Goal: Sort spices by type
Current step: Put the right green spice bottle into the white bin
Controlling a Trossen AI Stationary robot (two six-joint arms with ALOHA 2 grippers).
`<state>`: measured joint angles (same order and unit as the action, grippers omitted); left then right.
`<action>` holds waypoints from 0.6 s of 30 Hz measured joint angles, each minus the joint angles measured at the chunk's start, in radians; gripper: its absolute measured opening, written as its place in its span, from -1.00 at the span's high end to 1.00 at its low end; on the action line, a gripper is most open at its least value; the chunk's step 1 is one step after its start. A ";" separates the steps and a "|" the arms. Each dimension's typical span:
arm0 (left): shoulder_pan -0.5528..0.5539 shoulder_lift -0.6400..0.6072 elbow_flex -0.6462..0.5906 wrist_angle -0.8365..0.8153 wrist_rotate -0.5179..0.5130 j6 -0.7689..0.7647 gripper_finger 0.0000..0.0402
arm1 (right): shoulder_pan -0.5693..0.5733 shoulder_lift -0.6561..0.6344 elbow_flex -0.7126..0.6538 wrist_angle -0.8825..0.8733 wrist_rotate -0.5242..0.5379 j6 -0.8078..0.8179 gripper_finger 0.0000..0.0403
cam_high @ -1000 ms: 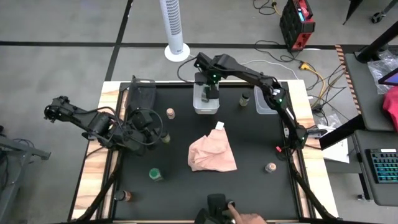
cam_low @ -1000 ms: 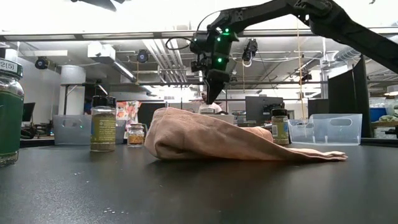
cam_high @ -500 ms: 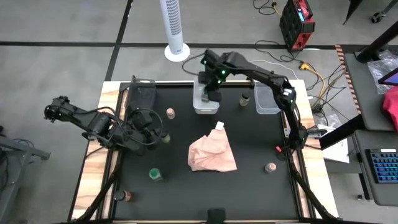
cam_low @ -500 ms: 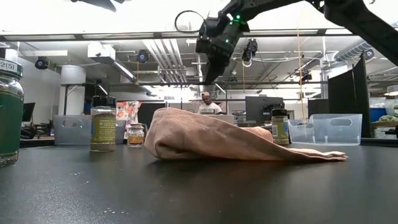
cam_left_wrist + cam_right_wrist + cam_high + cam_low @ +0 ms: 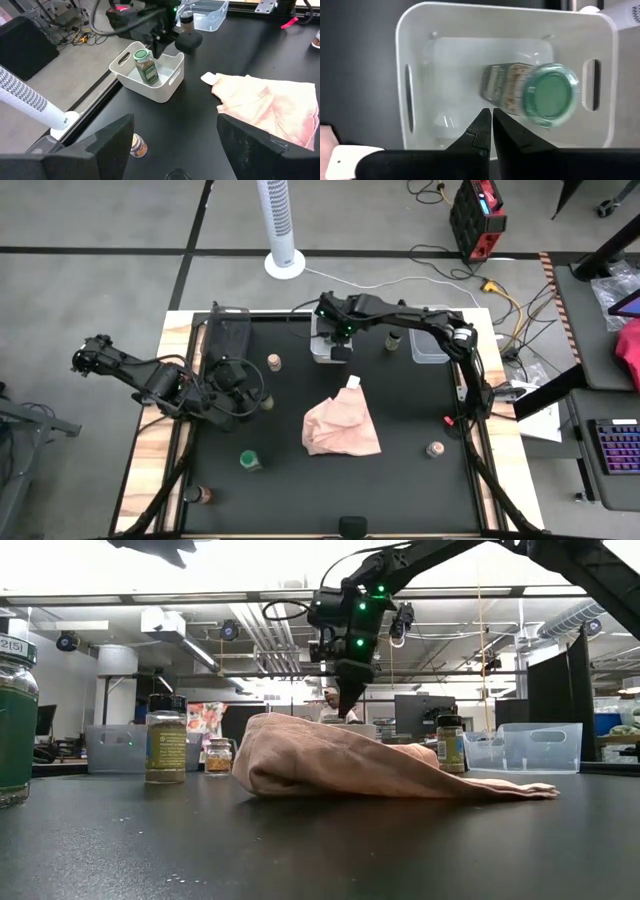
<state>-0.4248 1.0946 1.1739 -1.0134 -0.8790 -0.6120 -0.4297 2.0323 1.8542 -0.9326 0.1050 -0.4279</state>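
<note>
A green-lidded spice jar (image 5: 552, 95) stands on its base inside the white bin (image 5: 322, 352) at the table's far side; the left wrist view shows the same jar (image 5: 145, 65). My right gripper (image 5: 491, 125) hangs shut just above the bin, beside the jar and apart from it, and the low view shows this gripper (image 5: 347, 705) pointing down. At the table's left, my left gripper (image 5: 236, 387) waits open with nothing between its fingers. Loose spice jars stand on the table: a tan-lidded jar (image 5: 273, 362), a green-lidded jar (image 5: 249, 461) and a dark-lidded jar (image 5: 393, 338).
A crumpled pink cloth (image 5: 342, 427) lies in the table's middle. A clear bin (image 5: 428, 340) stands at the far right. More jars stand near my left gripper (image 5: 266, 402), at the near left corner (image 5: 203, 494) and at the right (image 5: 435, 449).
My right gripper has risen a little over the white bin, then come down again beside the green-lidded jar, which stays standing in the bin. A person's hand at the table's near edge has gone out of view.
</note>
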 joint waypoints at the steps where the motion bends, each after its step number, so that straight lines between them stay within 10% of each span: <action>1: 0.000 0.000 0.000 0.000 0.000 0.001 -0.34 | 0.000 0.000 -0.013 0.015 0.000 0.001 0.95; 18: 0.000 0.000 -0.001 -0.001 0.000 0.026 -0.34 | -0.050 -0.001 -0.056 0.150 0.004 -0.036 0.95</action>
<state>-0.4248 1.0946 1.1732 -1.0142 -0.8791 -0.5858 -0.4800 2.0310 1.7981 -0.7830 0.1087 -0.4639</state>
